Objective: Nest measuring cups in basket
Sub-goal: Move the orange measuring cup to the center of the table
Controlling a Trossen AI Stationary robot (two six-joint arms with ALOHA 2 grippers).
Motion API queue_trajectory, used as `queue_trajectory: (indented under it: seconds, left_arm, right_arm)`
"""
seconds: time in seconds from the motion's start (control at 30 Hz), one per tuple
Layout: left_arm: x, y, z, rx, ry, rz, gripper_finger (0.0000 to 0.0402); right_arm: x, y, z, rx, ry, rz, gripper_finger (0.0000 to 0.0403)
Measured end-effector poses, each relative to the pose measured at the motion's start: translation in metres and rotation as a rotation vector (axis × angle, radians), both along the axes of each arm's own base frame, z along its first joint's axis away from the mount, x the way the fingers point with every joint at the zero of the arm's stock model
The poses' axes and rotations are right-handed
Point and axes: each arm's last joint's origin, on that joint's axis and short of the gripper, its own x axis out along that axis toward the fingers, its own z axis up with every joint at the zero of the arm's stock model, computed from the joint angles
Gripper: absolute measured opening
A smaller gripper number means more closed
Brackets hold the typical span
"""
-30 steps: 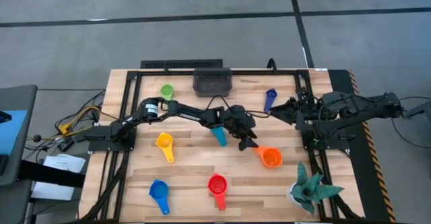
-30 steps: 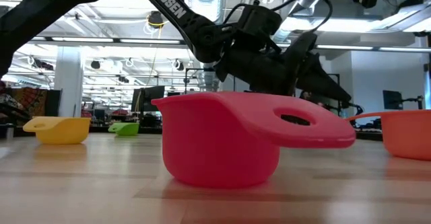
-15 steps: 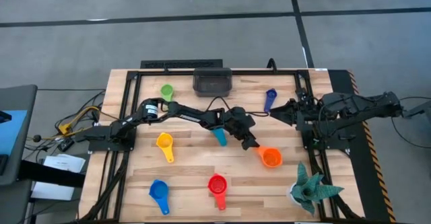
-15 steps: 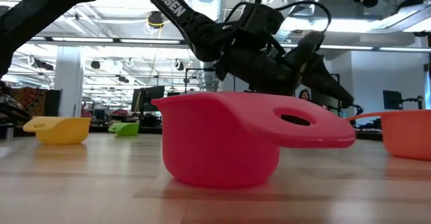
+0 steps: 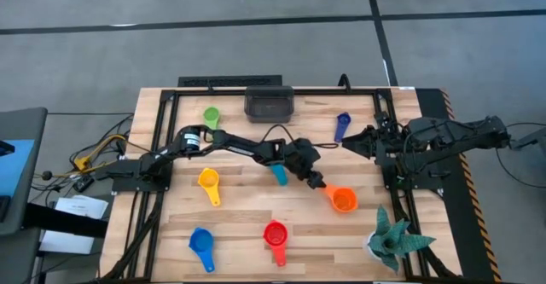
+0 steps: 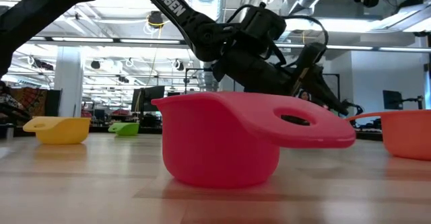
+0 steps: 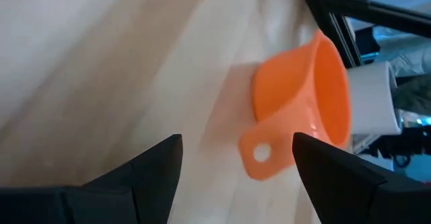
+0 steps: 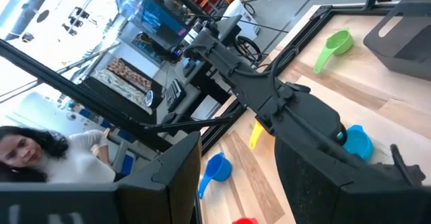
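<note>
Jaws spread wide on the left gripper, and the orange cup sits right ahead of them: its flat handle with the little hole points back toward the gap between the two dark fingers, not yet inside it, nothing pinched. From above, that gripper hovers low at mid-surface, just beside the orange cup's handle end, with the light blue cup close behind the wrist. Over on the right side the right gripper waits near the surface's edge, jaws parted and empty, the dark blue cup just beside it. The basket stands at the far edge of the surface, well apart from the orange cup. Scattered around: green cup, yellow cup, royal blue cup, red cup.
</note>
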Motion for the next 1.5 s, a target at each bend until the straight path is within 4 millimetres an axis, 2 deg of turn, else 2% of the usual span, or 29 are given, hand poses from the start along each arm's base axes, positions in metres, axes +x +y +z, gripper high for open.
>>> queue_trajectory:
  seconds: [0.83, 1.37, 1.5]
  left_arm:
    - [0.003, -0.007, 0.007, -0.04, -0.077, -0.062, 0.0265]
    - [0.003, -0.008, 0.007, -0.04, -0.079, -0.072, 0.0126]
    - [0.003, -0.008, 0.007, -0.035, -0.08, -0.073, 0.0103]
  right_arm:
    - [0.0, 0.0, 0.0, -0.001, -0.001, 0.004, 0.0203]
    - [0.0, 0.001, -0.001, -0.01, 0.009, 0.011, 0.0195]
    - [-0.003, 0.001, -0.014, -0.034, 0.152, 0.033, 0.0187]
